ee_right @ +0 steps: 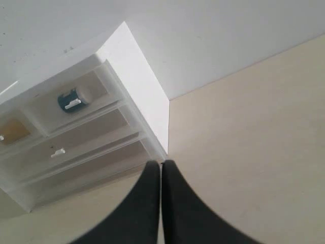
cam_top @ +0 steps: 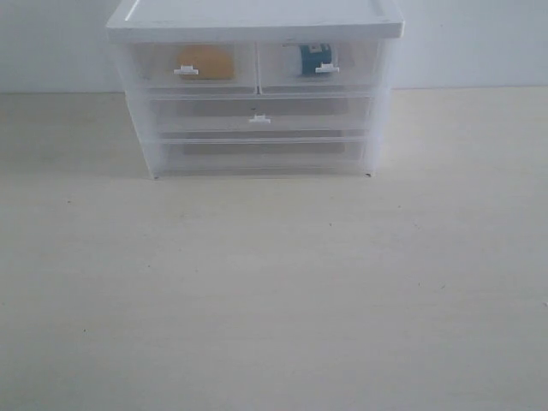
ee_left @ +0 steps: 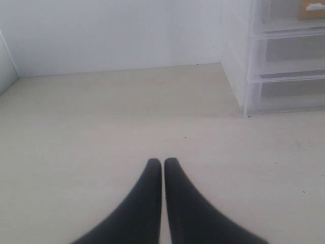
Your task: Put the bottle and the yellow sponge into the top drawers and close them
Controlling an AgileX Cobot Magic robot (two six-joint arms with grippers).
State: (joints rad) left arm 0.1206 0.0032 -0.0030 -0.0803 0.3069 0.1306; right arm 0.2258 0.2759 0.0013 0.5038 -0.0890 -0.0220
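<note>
The white-topped translucent cabinet point(cam_top: 254, 19) stands at the back of the table. Its two top drawers are pushed in. Inside the left top drawer point(cam_top: 190, 65) lies the yellow sponge point(cam_top: 209, 62). The bottle point(cam_top: 313, 57), with its teal-blue label, sits in the right top drawer point(cam_top: 320, 65); it also shows in the right wrist view as the bottle point(ee_right: 70, 100). Neither arm appears in the exterior view. My left gripper point(ee_left: 162, 161) is shut and empty over bare table, away from the cabinet point(ee_left: 284, 61). The right gripper point(ee_right: 161, 163) is shut and empty high above the table, well in front of the cabinet.
Two full-width clear drawers point(cam_top: 259, 112) sit below the top pair, both pushed in. A pale wooden tabletop point(cam_top: 274, 291) stretches in front of the cabinet. A white wall point(cam_top: 479, 43) rises behind it.
</note>
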